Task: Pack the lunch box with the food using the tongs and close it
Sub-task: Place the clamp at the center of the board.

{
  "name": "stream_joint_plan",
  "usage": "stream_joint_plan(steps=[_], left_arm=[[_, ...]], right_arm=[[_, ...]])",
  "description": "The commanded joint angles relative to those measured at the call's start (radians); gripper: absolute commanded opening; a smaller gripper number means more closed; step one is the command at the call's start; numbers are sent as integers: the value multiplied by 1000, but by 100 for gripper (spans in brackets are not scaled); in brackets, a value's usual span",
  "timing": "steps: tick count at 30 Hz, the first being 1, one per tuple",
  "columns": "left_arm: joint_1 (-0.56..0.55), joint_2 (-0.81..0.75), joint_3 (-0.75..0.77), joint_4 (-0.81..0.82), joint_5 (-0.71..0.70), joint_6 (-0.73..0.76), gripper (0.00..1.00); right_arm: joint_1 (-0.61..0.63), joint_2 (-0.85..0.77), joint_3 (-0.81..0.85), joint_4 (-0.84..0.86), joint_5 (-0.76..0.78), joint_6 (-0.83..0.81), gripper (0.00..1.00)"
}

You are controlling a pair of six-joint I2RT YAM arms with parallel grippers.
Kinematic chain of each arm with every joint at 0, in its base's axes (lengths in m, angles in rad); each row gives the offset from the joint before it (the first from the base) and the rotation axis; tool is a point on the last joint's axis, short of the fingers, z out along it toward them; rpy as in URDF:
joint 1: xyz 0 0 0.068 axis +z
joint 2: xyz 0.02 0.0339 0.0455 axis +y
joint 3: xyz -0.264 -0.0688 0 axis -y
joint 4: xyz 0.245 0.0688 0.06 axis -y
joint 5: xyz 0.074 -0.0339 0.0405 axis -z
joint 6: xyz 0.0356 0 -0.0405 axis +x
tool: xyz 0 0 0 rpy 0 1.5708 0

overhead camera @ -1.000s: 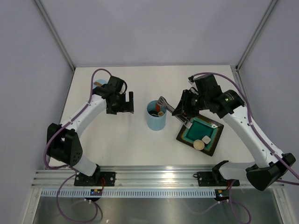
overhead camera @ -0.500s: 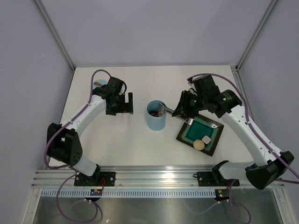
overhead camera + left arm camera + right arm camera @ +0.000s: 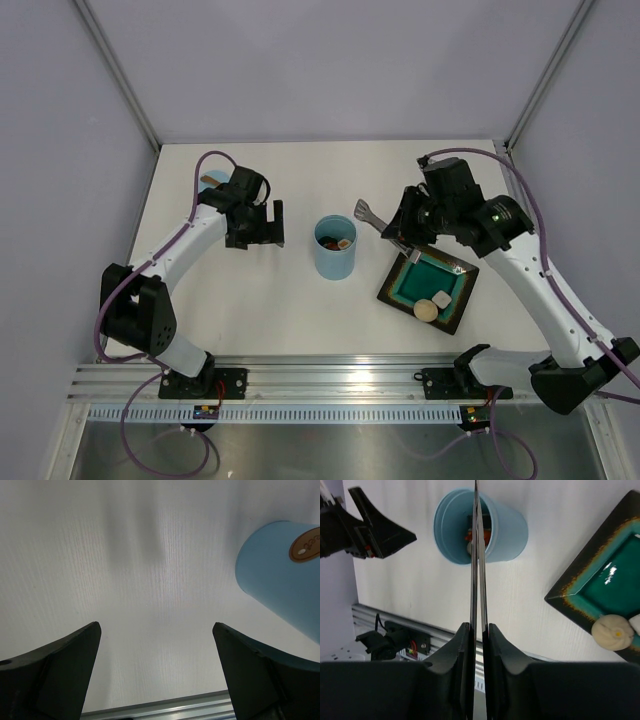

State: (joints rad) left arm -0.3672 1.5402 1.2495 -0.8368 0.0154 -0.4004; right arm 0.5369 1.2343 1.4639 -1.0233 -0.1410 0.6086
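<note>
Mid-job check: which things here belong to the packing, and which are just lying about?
Job: lunch box; tongs in right end effector; food.
Lying about: plate; small blue-brown piece at back left; open left end effector.

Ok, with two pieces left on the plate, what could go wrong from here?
1. The right gripper squeezes the slim tongs shut; the round bun on the plate could slip or roll from such thin arms.
2. The tall lunch box stands unheld, with the open left gripper apart from it; a bump from the tongs on its rim might tip it.
</note>
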Motion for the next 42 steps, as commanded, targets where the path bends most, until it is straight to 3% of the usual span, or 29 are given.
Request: stream_joint_plan(steps=[1,5,11,15,18,21,28,36,38,39,42], left_arm=[[7,-43,1,25,12,-6,99],[8,-45,5,28,23,-6,99],[8,-45,4,28,24,-12,99],[10,-43,1,36,38,-15,99],[8,-43,-1,34,23,-14,99],[10,-58,-18,48,17,-15,99],[14,-103,-30,36,-9,-15,99],[25,-167,-41,15,-43,-17,99],[28,-183,-51,8,-46,-18,99],[31,-190,-56,8,-49,-17,99],[43,-206,-76,7,-54,-17,99]], right_arm=[[8,-35,94,-29,228,-3,0],[8,-21,141,-153,493,25,0],[8,-1,150,-231,691,75,0],[8,33,138,-209,738,72,0],[6,62,93,-120,730,25,1],[-12,73,12,75,692,-61,2],[-86,264,-76,519,597,-274,4],[-164,660,73,606,440,-333,9],[-169,714,117,608,414,-336,12],[-170,761,133,608,400,-331,25],[-179,833,190,595,347,-320,49]])
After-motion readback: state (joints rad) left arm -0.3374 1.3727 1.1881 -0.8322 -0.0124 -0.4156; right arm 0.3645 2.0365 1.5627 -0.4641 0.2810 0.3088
